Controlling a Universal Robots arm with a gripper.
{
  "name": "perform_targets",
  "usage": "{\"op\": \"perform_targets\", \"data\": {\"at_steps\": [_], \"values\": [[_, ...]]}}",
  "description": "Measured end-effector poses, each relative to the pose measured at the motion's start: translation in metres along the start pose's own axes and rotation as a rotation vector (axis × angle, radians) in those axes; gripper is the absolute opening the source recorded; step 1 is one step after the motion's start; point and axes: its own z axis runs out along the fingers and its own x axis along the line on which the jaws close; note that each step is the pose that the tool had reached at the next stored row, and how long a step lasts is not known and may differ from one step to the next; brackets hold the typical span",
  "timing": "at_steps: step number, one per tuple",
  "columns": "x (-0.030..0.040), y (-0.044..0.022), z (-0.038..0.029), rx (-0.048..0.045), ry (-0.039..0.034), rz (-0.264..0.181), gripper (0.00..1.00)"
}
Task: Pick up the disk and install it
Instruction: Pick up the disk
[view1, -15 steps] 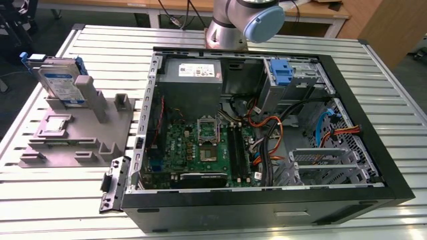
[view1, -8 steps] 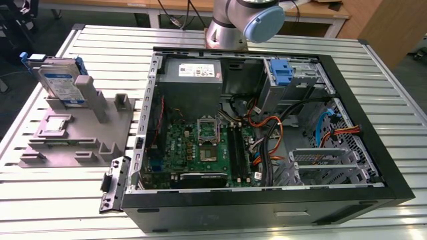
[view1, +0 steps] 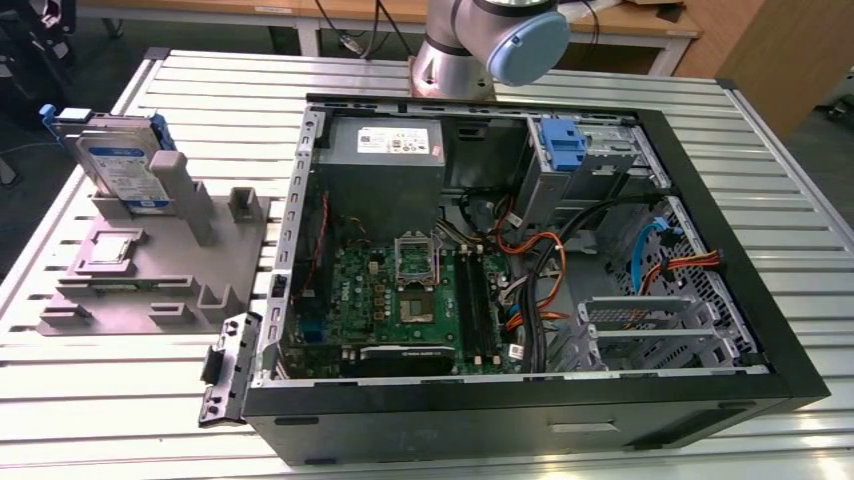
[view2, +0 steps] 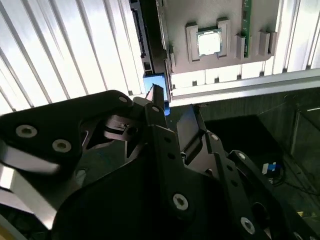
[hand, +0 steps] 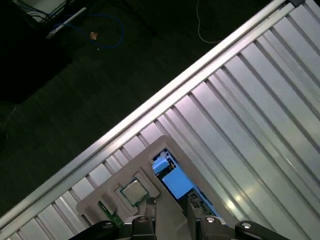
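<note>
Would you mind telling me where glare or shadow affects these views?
In the exterior view the table slats gleam and the computer case interior is dimmer; in the second wrist view they wash out white behind the dark gripper; in the first wrist view glare streaks them and the floor is nearly black.

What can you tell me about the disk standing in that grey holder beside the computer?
The disk is a flat, rectangular, silver-grey metal drive with a white label bearing a blue stripe, framed by a blue plastic carrier. It stands on edge, leaning slightly, in a slot of the grey holder on the slatted metal table, at the exterior view's left of the open computer case. As far as can be seen, only the holder touches it.
</note>
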Motion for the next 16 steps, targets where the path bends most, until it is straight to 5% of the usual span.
{"op": "perform_targets", "data": {"at_steps": [8,13,16], "values": [[0.0,-0.0001,0.0016,0.0033,0.004,-0.143,0.38],[0.0007,0.0012,0.0029,0.0263,-0.0114,-0.154,0.38],[0.0007,0.0011,0.0036,0.0286,-0.0124,-0.18,0.38]]}}
